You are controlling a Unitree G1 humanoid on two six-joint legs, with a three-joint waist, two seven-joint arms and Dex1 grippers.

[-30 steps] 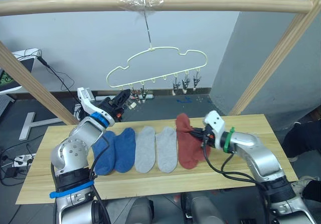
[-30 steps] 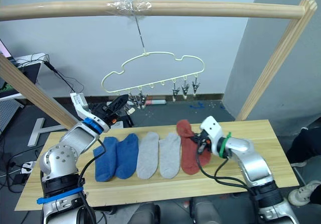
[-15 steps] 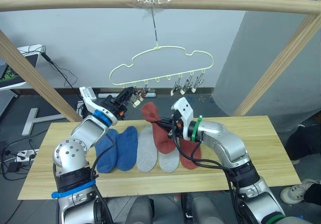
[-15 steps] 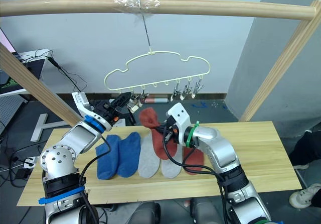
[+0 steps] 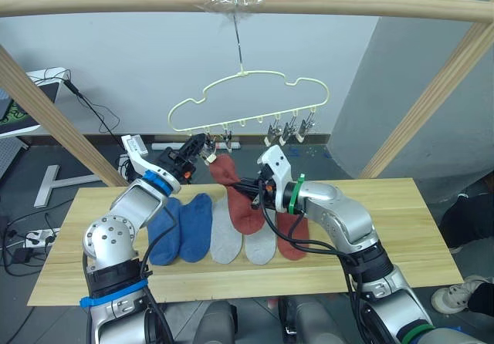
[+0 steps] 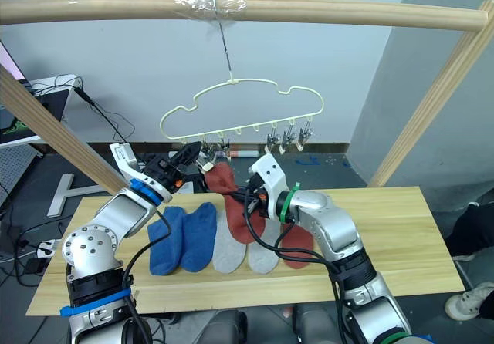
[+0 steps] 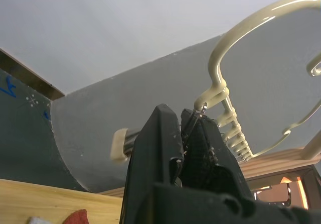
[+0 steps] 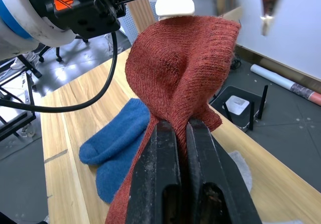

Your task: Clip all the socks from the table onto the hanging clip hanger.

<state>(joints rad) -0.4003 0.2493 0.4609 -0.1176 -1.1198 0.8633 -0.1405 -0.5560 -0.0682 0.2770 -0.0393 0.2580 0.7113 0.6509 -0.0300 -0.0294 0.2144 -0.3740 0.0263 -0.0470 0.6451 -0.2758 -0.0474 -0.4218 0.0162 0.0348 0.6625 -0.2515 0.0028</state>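
Note:
The pale-yellow clip hanger [image 5: 247, 101] hangs from the pole by its hook. My left gripper [image 5: 202, 146] is raised to the hanger's left end and shut on a small metal clip [image 7: 193, 126] there. My right gripper [image 5: 257, 192] is shut on a rust-red sock [image 5: 231, 180], held up above the table with its top just beside the left gripper. On the table [image 5: 432, 228] lie two blue socks [image 5: 181, 228], two light grey socks [image 5: 243, 240] and another rust-red sock [image 5: 292, 237], partly behind my right forearm.
A thick wooden pole [image 5: 116, 5] spans the top, carried by slanted wooden struts at the left [image 5: 54, 120] and right [image 5: 428, 97]. More clips [image 5: 289, 132] dangle at the hanger's right end. Cables and a power strip [image 5: 19, 244] lie on the floor.
My right gripper lifted the rust-red sock off the table and carried it left and up to the left gripper and its clip. The left gripper stayed by the hanger.

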